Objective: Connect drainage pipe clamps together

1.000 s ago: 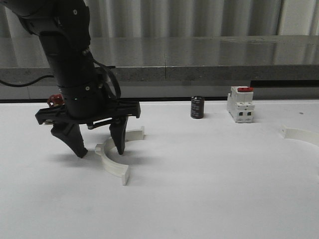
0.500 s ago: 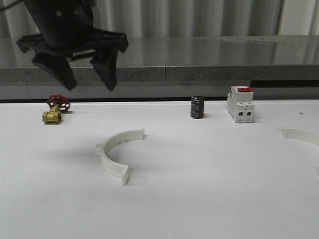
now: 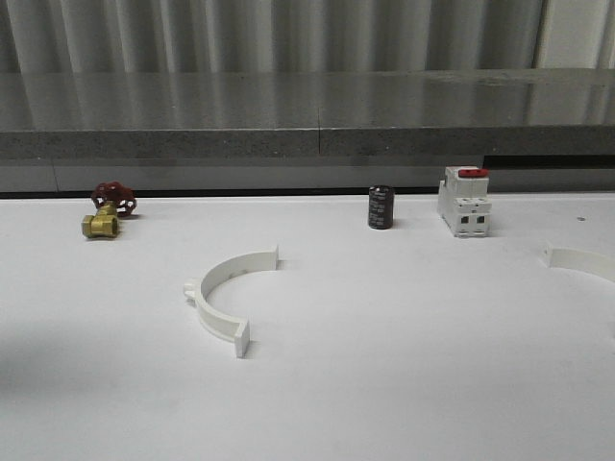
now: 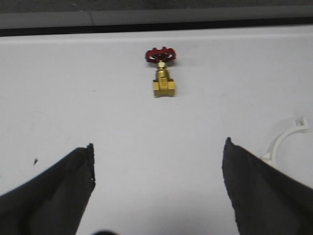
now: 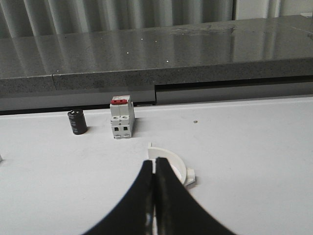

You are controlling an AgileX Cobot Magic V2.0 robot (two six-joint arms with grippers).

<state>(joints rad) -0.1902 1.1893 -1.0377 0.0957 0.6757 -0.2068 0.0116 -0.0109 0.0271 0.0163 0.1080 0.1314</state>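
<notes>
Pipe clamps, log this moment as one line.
left clamp half: free on table | right clamp half: apart | left gripper: open | right gripper: shut

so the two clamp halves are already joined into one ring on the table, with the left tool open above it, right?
Not joined. The front view shows one clamp half lying alone, the other half far to the right. The left tool is open, as the left wrist view shows.

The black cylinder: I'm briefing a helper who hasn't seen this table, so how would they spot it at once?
Look along the far edge of the white table, just below the grey stone ledge. Right of centre stands the small black cylinder, upright, just left of the white boxy breaker with a red switch. It is the one dark item; the brass valve with a red handwheel sits far to the left.
</notes>
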